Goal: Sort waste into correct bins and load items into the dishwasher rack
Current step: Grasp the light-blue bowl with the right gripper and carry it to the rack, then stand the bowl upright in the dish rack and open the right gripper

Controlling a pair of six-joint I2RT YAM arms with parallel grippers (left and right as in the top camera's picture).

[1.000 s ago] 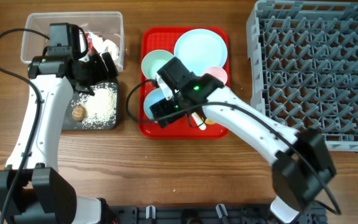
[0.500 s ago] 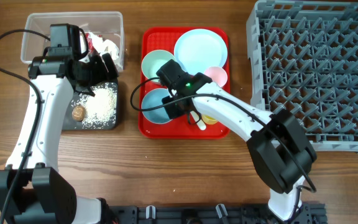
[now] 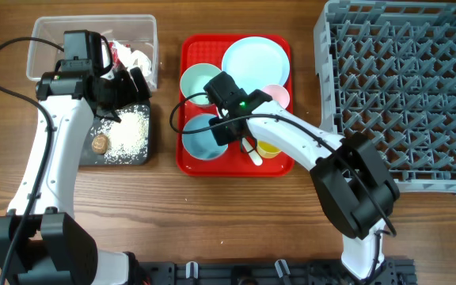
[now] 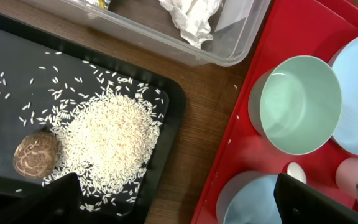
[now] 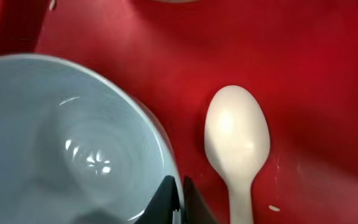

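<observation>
While downturned, right end effector [image 5: 180, 190] pinches pale-blue bowl [image 5: 73, 143]

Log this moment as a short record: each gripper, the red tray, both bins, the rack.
left gripper: open, holding nothing, above the black tray's corner
right gripper: shut on the pale-blue bowl rim
red tray: pale-blue bowl, pale-green bowl, plate, pink cup, yellow cup, white spoon beside the pale-blue bowl
black tray: rice pile, brown round bit
clear tub: white paper, red wrapper
dishwasher rack: no dishes in the part shown
</observation>
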